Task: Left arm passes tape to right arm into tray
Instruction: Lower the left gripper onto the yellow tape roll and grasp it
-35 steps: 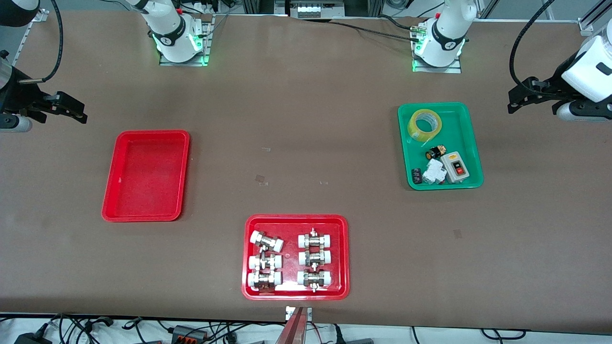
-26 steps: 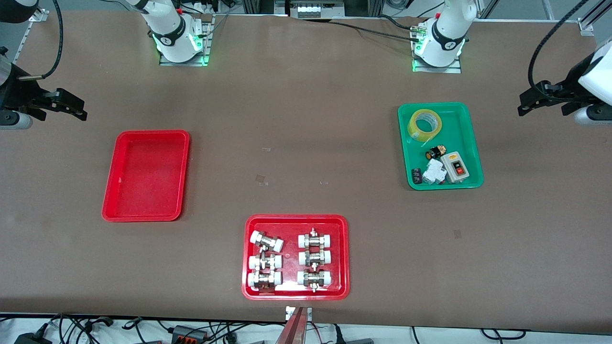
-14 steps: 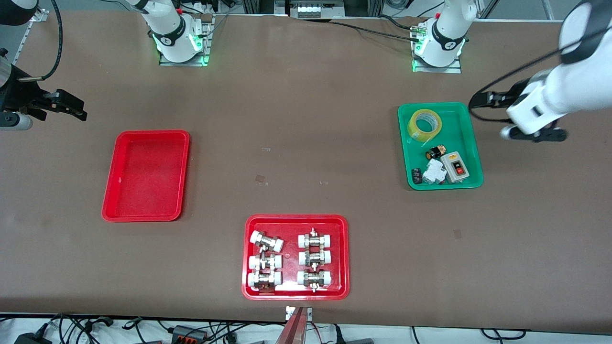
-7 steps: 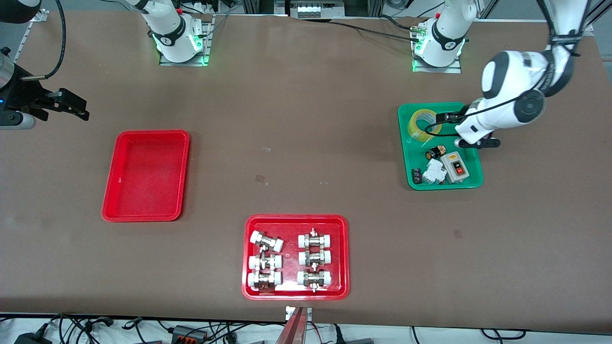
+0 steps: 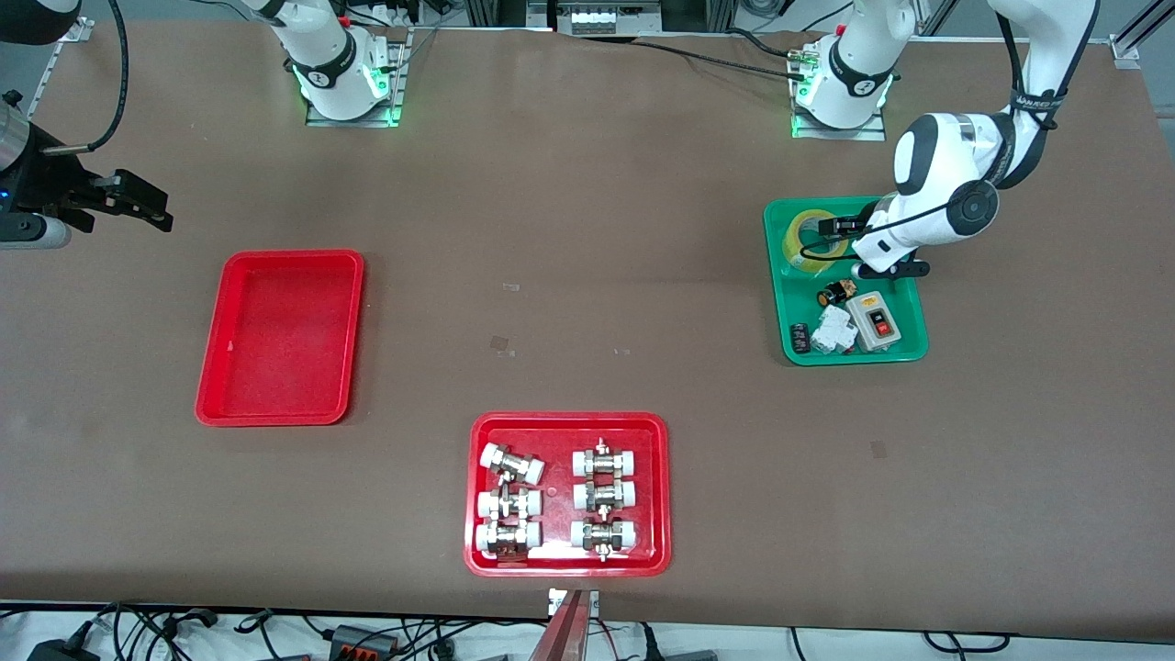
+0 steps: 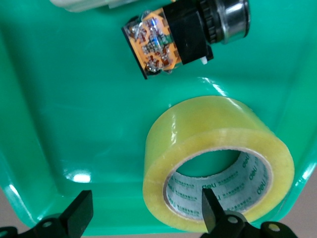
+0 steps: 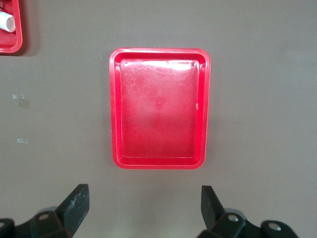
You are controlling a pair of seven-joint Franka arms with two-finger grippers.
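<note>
Here, left pincer (image 6: 143,218) spread over tape (image 6: 218,163) in green tray (image 6: 64,124), straddling rim for pickup; right pincer (image 7: 143,208) spread, waited above red tray (image 7: 160,108).

L arm (image 5: 955,174) bent down from its base, wrist low, L claw (image 6: 143,218) spread wide, fingers apart. R arm (image 5: 23,184) waits up at its own end of the counter, R claw (image 7: 143,210) wide apart too, pointing down.

Green tray (image 5: 900,275) — switches; fittings tray (image 5: 477,496).
</note>
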